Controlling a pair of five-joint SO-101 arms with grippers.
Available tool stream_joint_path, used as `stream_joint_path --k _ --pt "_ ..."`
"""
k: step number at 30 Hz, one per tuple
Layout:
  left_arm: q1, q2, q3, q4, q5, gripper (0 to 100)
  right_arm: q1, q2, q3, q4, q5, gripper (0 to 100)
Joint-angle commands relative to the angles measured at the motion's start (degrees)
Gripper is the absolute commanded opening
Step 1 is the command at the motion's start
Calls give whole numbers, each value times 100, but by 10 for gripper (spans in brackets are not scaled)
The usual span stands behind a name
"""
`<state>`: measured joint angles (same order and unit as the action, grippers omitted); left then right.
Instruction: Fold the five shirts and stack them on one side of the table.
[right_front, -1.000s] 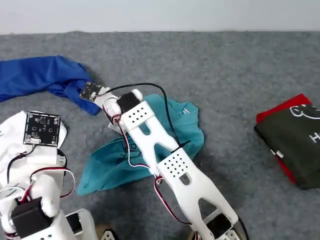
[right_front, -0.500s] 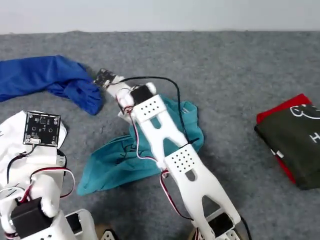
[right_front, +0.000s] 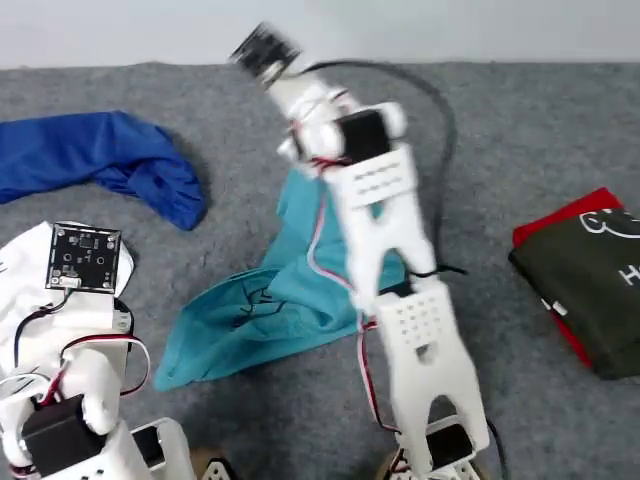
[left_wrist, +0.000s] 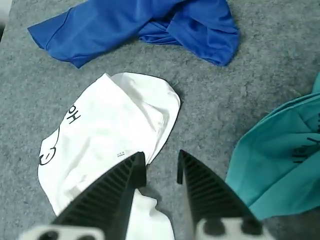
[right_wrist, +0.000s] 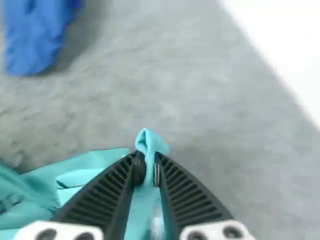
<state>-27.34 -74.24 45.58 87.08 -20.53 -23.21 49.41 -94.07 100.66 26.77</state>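
A teal shirt (right_front: 270, 300) lies crumpled mid-table, one end pulled up off the cloth. My right gripper (right_wrist: 148, 170) is shut on a fold of that teal shirt (right_wrist: 150, 142), and the right arm (right_front: 390, 230) stretches toward the table's far edge. A white shirt (left_wrist: 105, 130) lies under my left gripper (left_wrist: 160, 162), which hangs above it with fingers slightly apart and nothing between them. The left arm (right_front: 70, 380) stands at the near left over the white shirt (right_front: 20, 270). A blue shirt (right_front: 100, 160) is bunched at the far left. A dark shirt (right_front: 590, 280) sits folded on a red one (right_front: 575, 215) at the right.
Grey felt covers the table (right_front: 500, 140). A pale wall (right_front: 320, 30) runs behind the far edge. The blue shirt (left_wrist: 140, 25) lies just past the white one in the left wrist view.
My right arm swung from beside the blue shirt up and toward the far edge, lifting the teal shirt's end with it. The left arm has not moved.
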Motion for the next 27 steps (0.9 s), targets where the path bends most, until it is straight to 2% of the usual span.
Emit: stream_joint_path --k 1,5,11,17,22,27 --pt "-26 -9 -22 -97 62 112 426 -1024 255 259 -26 9" --pt "-26 -9 -22 -97 62 112 857 -2009 1626 259 -35 9" --pt "-26 -9 -22 -97 62 112 1631 -4092 4976 233 -35 9" --pt "-18 0 -22 -97 62 112 2949 -6299 7727 198 237 9" --pt "-18 0 -22 -97 62 112 4110 -7732 9626 -488 598 9" --pt "-18 -9 -31 -220 62 112 4655 -8998 11182 -866 774 9"
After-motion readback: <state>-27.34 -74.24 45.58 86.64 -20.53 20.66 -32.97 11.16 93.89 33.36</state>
